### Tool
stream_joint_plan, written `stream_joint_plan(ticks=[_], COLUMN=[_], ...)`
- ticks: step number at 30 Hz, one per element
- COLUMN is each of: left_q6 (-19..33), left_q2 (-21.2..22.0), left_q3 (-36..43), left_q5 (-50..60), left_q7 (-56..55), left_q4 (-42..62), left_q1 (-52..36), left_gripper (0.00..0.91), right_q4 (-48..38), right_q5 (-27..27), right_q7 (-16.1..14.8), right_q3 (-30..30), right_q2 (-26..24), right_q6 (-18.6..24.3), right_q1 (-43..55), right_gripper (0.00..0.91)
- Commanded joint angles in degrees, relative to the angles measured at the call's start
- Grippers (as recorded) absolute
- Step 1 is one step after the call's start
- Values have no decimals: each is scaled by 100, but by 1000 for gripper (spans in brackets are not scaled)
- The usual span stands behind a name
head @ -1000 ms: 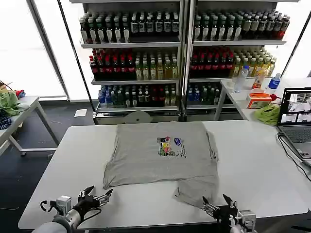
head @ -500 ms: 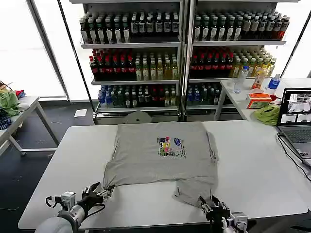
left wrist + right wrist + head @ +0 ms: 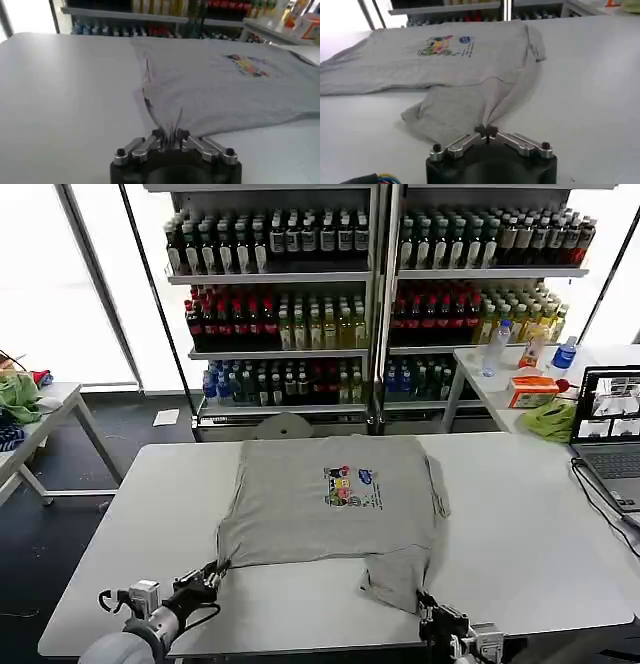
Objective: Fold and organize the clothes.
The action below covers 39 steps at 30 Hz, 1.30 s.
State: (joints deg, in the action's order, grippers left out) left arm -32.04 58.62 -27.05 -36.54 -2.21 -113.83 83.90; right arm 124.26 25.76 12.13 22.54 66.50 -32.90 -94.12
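Observation:
A light grey shirt (image 3: 330, 504) with a small multicoloured chest print (image 3: 350, 486) lies spread on the white table (image 3: 520, 534), one near corner folded under. My left gripper (image 3: 212, 572) is shut on the shirt's near left hem corner; in the left wrist view the cloth (image 3: 215, 85) bunches between the closed fingers of my left gripper (image 3: 170, 135). My right gripper (image 3: 425, 606) is shut on the near right corner, and the right wrist view shows the shirt's (image 3: 470, 65) fabric pinched at my right gripper (image 3: 486, 133).
A laptop (image 3: 608, 429) and its cable sit at the table's right edge. A bright green cloth (image 3: 550, 420) and an orange box (image 3: 532, 390) lie on a side table behind. Bottle shelves (image 3: 370, 294) stand at the back. Another small table (image 3: 45, 409) stands far left.
Both grippers moved inward to the shirt's near edge and shut on its two near corners; one second ago they stood open short of the cloth.

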Motion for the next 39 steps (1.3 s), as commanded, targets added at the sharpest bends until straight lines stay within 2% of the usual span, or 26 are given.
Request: stream_joint_plan(ticks=[1,6,16,18,21,26,34,39], left_q6=[-9,-13,-98,-100,-99,-92,-104,-106], left_q2=[29,33,122,197,355,455,534,347], left_q3=[-64,-373,-896,-993,-1135,-1556,-2035,-2164], left_q5=[-15,-120,-274,-276,-251,-246,-256,-259], left_q7=[-18,-16,-59,-69,-72,-61,-81,-63], left_q4=[-154,-301,-958,-1122,-1307,-1374,-1472,-1456], left_q1=[91,294,874,1082,1455,1919,2380,2258], left_gripper=[10,10,10,10,10,10,10,10], right_q4=[128,461,1059,1114,1104,1242,1303,1310], right_q5=[34,172,48,-129,-855,-997,-950,-850], right_q7=[-128,-301,-643,-778,-910,-1063,-1044,-939], right_q3=[66,256,698,721,581,473,542,581], right_q2=[-59,-190,-420,-422,-379,-410,-430,-401], right_q6=[134,373,892,1121,1598,1915,2149,2327], right_q1=[-78,-303,-1147,-1360,-1675,-2029,-2198,-2023], right_gripper=[0,0,0,0,0,0,0,0])
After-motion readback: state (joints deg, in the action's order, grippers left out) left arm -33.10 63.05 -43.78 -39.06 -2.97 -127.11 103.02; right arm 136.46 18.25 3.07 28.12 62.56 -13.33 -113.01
